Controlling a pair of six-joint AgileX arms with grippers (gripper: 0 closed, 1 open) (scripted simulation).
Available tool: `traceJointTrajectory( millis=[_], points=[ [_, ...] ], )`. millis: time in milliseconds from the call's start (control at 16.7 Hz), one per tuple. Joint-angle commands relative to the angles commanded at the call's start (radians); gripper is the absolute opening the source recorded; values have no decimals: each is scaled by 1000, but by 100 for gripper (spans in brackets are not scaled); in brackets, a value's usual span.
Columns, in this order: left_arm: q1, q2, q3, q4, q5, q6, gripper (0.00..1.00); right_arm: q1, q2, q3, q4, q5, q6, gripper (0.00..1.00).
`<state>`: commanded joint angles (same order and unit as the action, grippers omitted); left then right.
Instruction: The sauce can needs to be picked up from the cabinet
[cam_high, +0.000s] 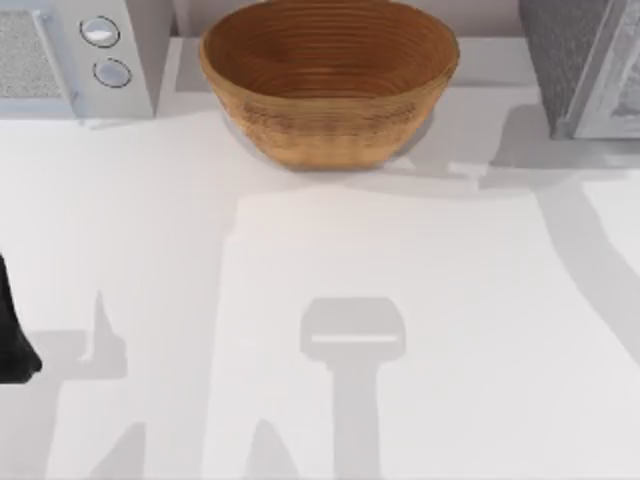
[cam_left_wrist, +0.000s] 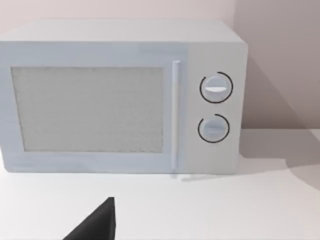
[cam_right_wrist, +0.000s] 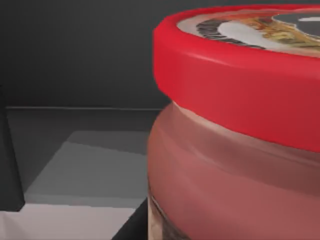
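Note:
The sauce can (cam_right_wrist: 235, 150) is seen from very near in the right wrist view. It has a red lid with a dark-and-white mark and a reddish body, and it is in my right gripper, in front of the grey floor of the dark cabinet (cam_right_wrist: 75, 55). A dark wedge of my right gripper (cam_right_wrist: 131, 226) shows right beside the can's base. From above, the cabinet (cam_high: 580, 60) is a grey box at the back right. My left arm (cam_high: 12, 340) rests at the table's left edge, with a black tip of my left gripper (cam_left_wrist: 100, 223) facing the microwave.
A white microwave (cam_high: 70, 55) (cam_left_wrist: 120, 100) stands at the back left. A big woven bowl (cam_high: 330, 80) sits at the back middle. The white table (cam_high: 320, 300) stretches in front of them, with arm shadows on it.

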<state>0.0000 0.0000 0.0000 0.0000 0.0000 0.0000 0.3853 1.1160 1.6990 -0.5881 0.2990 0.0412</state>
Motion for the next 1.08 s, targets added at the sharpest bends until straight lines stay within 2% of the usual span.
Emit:
traceJointTrajectory(
  millis=[360,660,900,1080],
  points=[
    [0,0,0,0,0,0,100,-160,-420,-716,209,-197,-4,0],
    [0,0,0,0,0,0,100,-283,-787,-1286,404,-287,-19,0],
    [0,0,0,0,0,0,100,-354,-1011,-1575,528,-305,-33,0],
    [0,0,0,0,0,0,100,-381,-1101,-1681,579,-301,-40,0]
  ],
)
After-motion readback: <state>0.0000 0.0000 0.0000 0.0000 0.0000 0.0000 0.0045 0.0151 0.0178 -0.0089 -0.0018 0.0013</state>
